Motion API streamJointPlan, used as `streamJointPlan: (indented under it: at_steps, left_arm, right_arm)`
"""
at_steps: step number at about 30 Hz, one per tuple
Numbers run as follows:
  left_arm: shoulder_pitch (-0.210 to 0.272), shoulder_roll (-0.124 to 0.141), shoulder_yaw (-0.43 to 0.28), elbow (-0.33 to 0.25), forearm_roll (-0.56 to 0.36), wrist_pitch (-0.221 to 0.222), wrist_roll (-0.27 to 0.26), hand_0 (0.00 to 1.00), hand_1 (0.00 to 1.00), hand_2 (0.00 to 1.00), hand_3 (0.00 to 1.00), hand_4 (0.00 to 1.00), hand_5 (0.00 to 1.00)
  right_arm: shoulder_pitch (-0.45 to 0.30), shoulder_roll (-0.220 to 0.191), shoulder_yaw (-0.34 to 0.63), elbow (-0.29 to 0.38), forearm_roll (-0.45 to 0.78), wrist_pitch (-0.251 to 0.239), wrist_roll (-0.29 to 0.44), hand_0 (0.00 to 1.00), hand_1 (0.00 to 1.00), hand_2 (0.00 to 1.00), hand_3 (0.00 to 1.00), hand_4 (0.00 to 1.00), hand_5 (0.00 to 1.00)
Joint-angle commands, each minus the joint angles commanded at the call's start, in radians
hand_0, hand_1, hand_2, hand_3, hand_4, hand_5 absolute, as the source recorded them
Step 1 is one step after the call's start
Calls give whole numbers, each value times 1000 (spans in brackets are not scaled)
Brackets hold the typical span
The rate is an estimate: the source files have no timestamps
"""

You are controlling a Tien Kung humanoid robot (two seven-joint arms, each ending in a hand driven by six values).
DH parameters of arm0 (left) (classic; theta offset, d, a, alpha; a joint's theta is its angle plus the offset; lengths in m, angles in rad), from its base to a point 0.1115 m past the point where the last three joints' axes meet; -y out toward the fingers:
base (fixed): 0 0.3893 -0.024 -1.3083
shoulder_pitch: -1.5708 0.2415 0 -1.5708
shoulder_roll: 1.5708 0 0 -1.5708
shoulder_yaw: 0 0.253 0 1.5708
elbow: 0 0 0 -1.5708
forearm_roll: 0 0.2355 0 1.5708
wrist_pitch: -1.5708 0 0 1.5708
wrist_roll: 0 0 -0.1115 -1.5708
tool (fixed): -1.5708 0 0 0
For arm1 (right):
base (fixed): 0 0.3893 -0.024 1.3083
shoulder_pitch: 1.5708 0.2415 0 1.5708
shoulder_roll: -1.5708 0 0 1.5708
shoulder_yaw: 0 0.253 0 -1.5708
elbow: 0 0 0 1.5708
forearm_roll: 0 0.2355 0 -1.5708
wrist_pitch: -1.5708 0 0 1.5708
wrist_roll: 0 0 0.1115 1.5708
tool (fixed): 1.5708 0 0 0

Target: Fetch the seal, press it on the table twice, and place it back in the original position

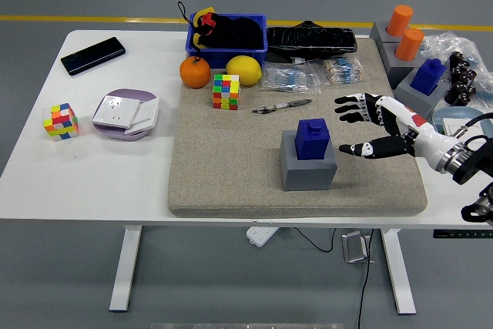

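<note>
The right hand (368, 125), fingers spread, hovers just right of the blue seal (313, 139) on its gray base (308, 171), seemingly not touching.

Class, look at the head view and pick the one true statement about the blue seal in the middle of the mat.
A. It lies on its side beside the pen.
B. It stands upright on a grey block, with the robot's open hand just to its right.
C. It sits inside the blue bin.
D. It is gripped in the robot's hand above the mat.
B: the blue seal stands on the grey block, while the right hand, fingers spread, is beside it and not touching.
</note>
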Motion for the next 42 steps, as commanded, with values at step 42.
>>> streamJointPlan:
  at_steps: [42]
  left_arm:
    - [-2,1,18,0,-7,-2,0,739,696,680,745,669,309]
  right_arm:
    - [81,35,-186,-95,65,-76,61,668,651,701,753,814,2]
